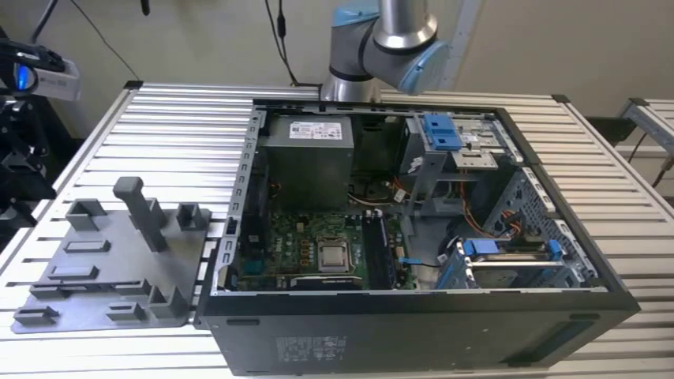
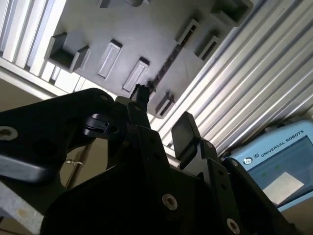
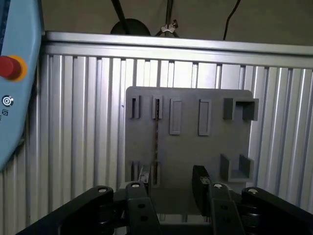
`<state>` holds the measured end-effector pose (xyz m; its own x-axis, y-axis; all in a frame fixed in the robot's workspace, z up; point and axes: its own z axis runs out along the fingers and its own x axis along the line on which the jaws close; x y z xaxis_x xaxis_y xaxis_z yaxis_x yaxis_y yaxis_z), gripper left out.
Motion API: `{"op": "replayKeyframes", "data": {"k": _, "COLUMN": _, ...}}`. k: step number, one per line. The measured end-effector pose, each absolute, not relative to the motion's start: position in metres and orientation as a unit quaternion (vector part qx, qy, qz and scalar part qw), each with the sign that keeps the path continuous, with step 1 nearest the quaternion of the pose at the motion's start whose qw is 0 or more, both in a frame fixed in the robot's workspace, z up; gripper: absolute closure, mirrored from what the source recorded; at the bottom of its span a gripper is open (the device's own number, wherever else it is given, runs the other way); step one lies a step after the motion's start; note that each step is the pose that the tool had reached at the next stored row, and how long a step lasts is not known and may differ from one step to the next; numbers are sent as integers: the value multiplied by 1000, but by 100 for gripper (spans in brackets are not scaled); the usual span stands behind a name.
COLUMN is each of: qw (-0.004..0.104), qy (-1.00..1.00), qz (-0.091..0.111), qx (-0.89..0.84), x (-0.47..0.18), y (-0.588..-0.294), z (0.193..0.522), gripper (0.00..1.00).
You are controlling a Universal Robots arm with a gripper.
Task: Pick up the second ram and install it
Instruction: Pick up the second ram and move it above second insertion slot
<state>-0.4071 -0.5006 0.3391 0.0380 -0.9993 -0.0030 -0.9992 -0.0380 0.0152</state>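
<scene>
1. Two dark fingers [image 3: 200, 180] of the gripper [image 3: 171, 188] stand partly apart with nothing between them; the second wrist view agrees, gripper [image 2: 162, 111] part open, flat pad of one finger [image 2: 182, 133] facing the gap.
2. Gripper hangs well above the grey fixture plate [image 3: 190, 137] and touches nothing; in both wrist views the plate lies beyond the fingertips.
3. Second ram [image 3: 156, 139] sits in the fixture plate on its long edge, a thin dark strip between slotted holders, not gripped; in the second wrist view the second ram [image 2: 165, 67] stands in the same pose on the plate [image 2: 122, 29].
4. Plate carries rectangular pockets and U-shaped holders; it lies flat on the slotted aluminium table [image 3: 78, 122].
5. Pale blue teach pendant [image 3: 14, 98] with a red button [image 3: 10, 66] is apart from the plate; it also appears in the second wrist view [image 2: 279, 166]; cannot tell what it rests on.
6. In the exterior view, the fixture plate [image 1: 106, 268] lies on the table [image 1: 158, 126] at the exterior view's left, just beside the open computer case [image 1: 421, 339]; a tall grey post [image 1: 142, 213] stands upright on the plate.
7. Inside the case: green motherboard [image 1: 274, 249] with CPU socket [image 1: 335, 257]; grey power supply [image 1: 305, 158] farther back; blue drive latch [image 1: 443, 133] at the exterior view's right.
8. Farthest: silver and blue arm [image 1: 384, 35] behind the case, rising out of the picture.
</scene>
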Motion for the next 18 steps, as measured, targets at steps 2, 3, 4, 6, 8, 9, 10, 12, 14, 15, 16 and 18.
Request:
{"op": "replayKeyframes", "data": {"k": 2, "qw": 4, "qy": -693, "qz": -6, "qx": 720, "x": -407, "y": -501, "z": 336, "gripper": 52}}
{"op": "replayKeyframes", "data": {"k": 3, "qw": 4, "qy": -693, "qz": -6, "qx": 721, "x": -407, "y": -501, "z": 335, "gripper": 52}}
{"op": "replayKeyframes", "data": {"k": 4, "qw": 4, "qy": -693, "qz": -6, "qx": 721, "x": -407, "y": -501, "z": 333, "gripper": 52}}
{"op": "replayKeyframes", "data": {"k": 6, "qw": 4, "qy": -693, "qz": -6, "qx": 721, "x": -407, "y": -501, "z": 330, "gripper": 52}}
{"op": "replayKeyframes", "data": {"k": 8, "qw": 4, "qy": -693, "qz": -6, "qx": 721, "x": -407, "y": -502, "z": 327, "gripper": 52}}
{"op": "replayKeyframes", "data": {"k": 9, "qw": 4, "qy": -693, "qz": -6, "qx": 721, "x": -407, "y": -502, "z": 326, "gripper": 52}}
{"op": "replayKeyframes", "data": {"k": 10, "qw": 4, "qy": -693, "qz": -6, "qx": 721, "x": -407, "y": -502, "z": 324, "gripper": 52}}
{"op": "replayKeyframes", "data": {"k": 12, "qw": 4, "qy": -693, "qz": -5, "qx": 721, "x": -407, "y": -503, "z": 322, "gripper": 52}}
{"op": "replayKeyframes", "data": {"k": 14, "qw": 3, "qy": -693, "qz": -5, "qx": 721, "x": -407, "y": -503, "z": 319, "gripper": 52}}
{"op": "replayKeyframes", "data": {"k": 15, "qw": 3, "qy": -693, "qz": -5, "qx": 721, "x": -407, "y": -503, "z": 318, "gripper": 52}}
{"op": "replayKeyframes", "data": {"k": 16, "qw": 2, "qy": -693, "qz": -4, "qx": 721, "x": -407, "y": -503, "z": 316, "gripper": 52}}
{"op": "replayKeyframes", "data": {"k": 18, "qw": 2, "qy": -693, "qz": -4, "qx": 721, "x": -407, "y": -503, "z": 314, "gripper": 52}}
